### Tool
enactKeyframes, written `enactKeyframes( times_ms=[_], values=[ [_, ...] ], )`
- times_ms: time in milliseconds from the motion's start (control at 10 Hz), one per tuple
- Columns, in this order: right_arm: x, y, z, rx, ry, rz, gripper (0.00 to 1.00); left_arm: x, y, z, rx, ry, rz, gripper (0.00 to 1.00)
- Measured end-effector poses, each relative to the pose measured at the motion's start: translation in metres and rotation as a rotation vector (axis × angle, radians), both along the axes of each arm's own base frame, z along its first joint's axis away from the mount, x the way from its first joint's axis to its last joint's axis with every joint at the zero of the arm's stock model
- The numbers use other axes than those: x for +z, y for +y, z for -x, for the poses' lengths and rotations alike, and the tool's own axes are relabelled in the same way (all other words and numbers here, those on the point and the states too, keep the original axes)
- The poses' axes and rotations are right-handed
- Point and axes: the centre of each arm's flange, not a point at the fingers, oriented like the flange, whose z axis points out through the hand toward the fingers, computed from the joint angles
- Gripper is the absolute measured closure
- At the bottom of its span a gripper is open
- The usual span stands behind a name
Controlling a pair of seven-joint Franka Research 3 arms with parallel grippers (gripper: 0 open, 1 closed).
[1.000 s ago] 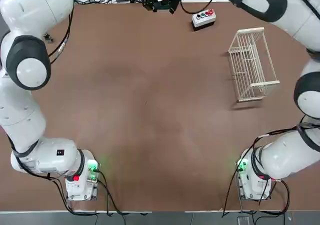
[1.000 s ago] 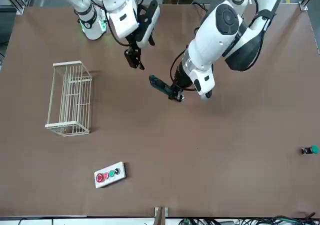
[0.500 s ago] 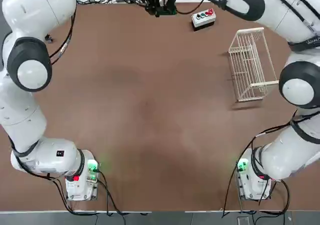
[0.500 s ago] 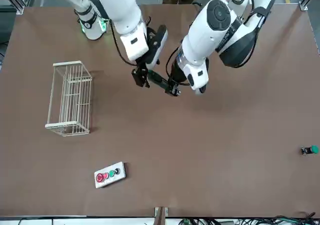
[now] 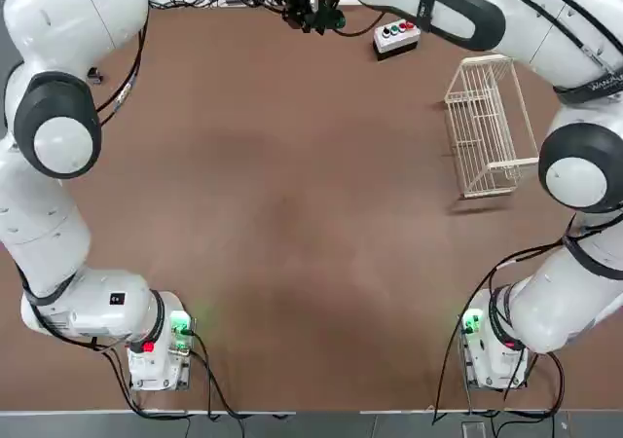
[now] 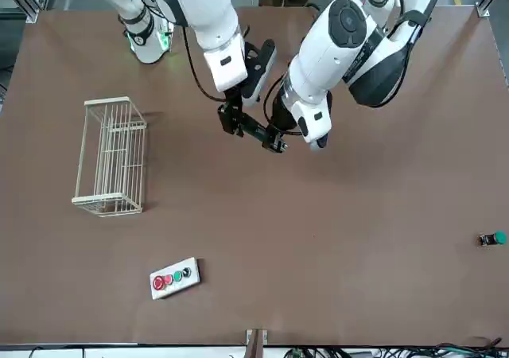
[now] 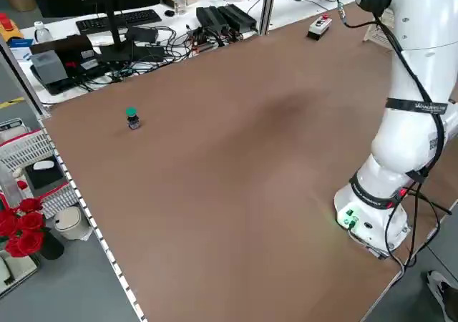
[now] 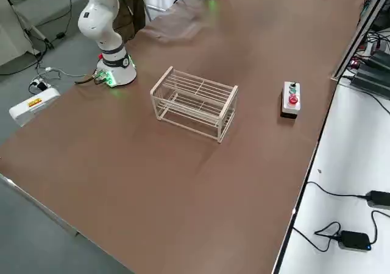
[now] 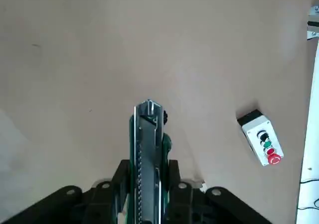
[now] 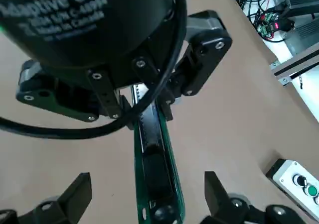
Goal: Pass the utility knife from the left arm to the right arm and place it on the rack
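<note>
Handover step was in hand, mid-air above the table (image 6: 318, 239). The utility knife (image 6: 256, 129) was clamped at its rear end in the left gripper (image 6: 276, 141), fingers closed tight on the body, with the free end projecting straight out from those fingers toward the right gripper (image 6: 231, 120). The right gripper's jaws were spread wide and no contact with the knife could be made out; in the right wrist view the knife (image 10: 155, 174) was seen lying lengthwise in the gap between the two open fingers (image 10: 75, 196), roughly centred, with clearance on both sides. In the left wrist view the knife (image 9: 146, 154) was seen running away from the left pincer's own fingers over bare tabletop, the button box (image 9: 260, 143) well off to one side. Judged: approach essentially done, grasp not yet made. Next move would call for the right jaws to be closed on the free half, clear of the left fingertips, grip to be confirmed, and only then the left fingers to be released. The rack (image 6: 110, 157) stood well apart from both pincers, on the right arm's side, empty; a carry across and a lowering onto its bars would be left after the transfer.
</note>
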Motion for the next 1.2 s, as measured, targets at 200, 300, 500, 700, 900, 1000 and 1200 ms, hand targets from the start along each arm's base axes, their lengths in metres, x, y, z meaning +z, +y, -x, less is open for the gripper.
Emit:
enactKeyframes(
  times_ms=[200, 300, 500, 700, 900, 1000, 1200],
  values=[
    [-0.004, 0.0, 0.001, 0.001, 0.012, 0.013, 0.0, 0.004, 0.0, 0.001, -0.001, -0.004, 0.001, 0.65],
    [-0.01, 0.0, 0.002, 0.004, 0.022, 0.025, 0.0, 0.006, -0.001, 0.003, -0.004, -0.005, 0.002, 0.65],
    [-0.017, 0.001, 0.004, 0.008, 0.034, 0.038, 0.02, 0.01, -0.001, 0.005, -0.007, -0.008, 0.004, 0.65],
    [-0.017, 0.002, 0.005, 0.011, 0.034, 0.041, 0.1, 0.01, 0.001, 0.004, -0.004, -0.008, 0.003, 0.65],
    [-0.017, 0.002, 0.004, 0.01, 0.031, 0.044, 0.28, 0.01, 0.001, 0.004, -0.005, -0.005, -0.001, 0.65],
    [-0.017, 0.002, 0.004, 0.01, 0.03, 0.044, 0.28, 0.01, 0.001, 0.004, -0.005, -0.005, -0.001, 0.65],
    [-0.016, 0.002, 0.004, 0.01, 0.029, 0.042, 0.28, 0.01, 0.002, 0.004, -0.004, -0.005, -0.001, 0.65]
  ],
)
